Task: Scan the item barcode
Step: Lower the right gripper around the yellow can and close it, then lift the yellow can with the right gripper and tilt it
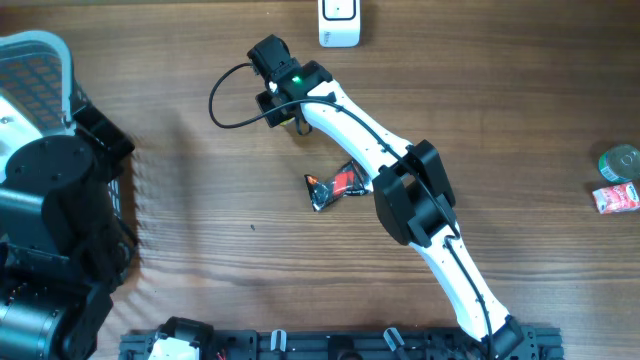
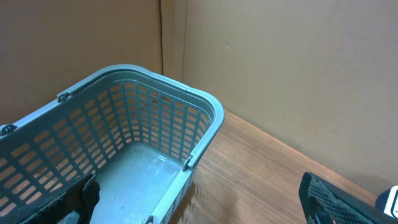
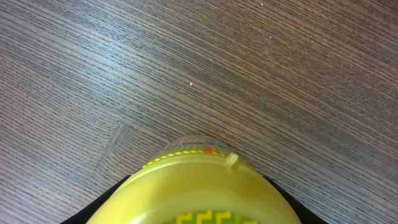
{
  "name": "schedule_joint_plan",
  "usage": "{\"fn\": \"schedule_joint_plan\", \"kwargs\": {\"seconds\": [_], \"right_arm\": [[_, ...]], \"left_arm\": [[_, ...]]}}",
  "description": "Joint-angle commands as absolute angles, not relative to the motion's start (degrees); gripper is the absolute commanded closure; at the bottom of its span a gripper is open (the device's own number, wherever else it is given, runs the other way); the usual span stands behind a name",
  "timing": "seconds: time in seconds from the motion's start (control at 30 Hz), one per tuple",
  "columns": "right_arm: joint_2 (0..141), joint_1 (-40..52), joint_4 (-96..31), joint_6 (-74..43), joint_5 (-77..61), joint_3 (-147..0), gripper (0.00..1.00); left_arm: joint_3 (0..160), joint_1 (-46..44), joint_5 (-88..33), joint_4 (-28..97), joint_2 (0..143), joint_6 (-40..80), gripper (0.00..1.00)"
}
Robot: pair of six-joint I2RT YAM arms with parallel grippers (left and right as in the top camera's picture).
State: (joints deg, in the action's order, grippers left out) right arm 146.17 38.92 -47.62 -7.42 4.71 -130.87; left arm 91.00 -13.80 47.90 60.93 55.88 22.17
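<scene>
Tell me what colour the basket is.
The basket is light teal-blue plastic, and it shows best in the left wrist view.

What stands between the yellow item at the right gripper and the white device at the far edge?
Only the gripper's own black head and bare table lie between the yellow item at the right gripper and the white device. The packet lies off that line.

Right arm [image 1: 400, 190], white: stretched from its base at the edge of the counter [image 1: 200, 230] diagonally across mid-counter, wrist turned down toward the counter. Fingers [image 3: 292, 205] partly apart, holding the yellow item. Left arm [image 1: 50, 200], dark: above the counter's left end, fingers [image 2: 339, 198] spread wide.
</scene>
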Motion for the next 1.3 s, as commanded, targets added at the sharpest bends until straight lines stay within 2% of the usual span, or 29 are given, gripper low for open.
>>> {"fn": "schedule_joint_plan", "kwargs": {"seconds": [0.0, 0.1, 0.63, 1.1, 1.27], "right_arm": [[146.8, 38.9, -48.4, -7.6, 4.1, -131.6, 0.44], [146.8, 38.9, -49.4, -9.0, 4.1, -131.6, 0.44], [143.4, 38.9, -60.5, -14.3, 3.8, -131.6, 0.59], [137.1, 38.4, -69.6, -18.7, 2.4, -131.6, 0.58], [136.7, 36.8, -74.1, -19.9, -1.0, -131.6, 0.6]], "left_arm": [[91.0, -13.6, 47.4, 61.0, 55.7, 23.0, 0.0], [91.0, -13.6, 47.4, 61.0, 55.7, 23.0, 0.0], [91.0, -13.6, 43.1, 61.0, 57.4, 23.0, 0.0], [91.0, -13.6, 41.5, 61.6, 60.4, 24.9, 0.0], [91.0, -13.6, 41.1, 62.2, 60.4, 24.9, 0.0]]}}
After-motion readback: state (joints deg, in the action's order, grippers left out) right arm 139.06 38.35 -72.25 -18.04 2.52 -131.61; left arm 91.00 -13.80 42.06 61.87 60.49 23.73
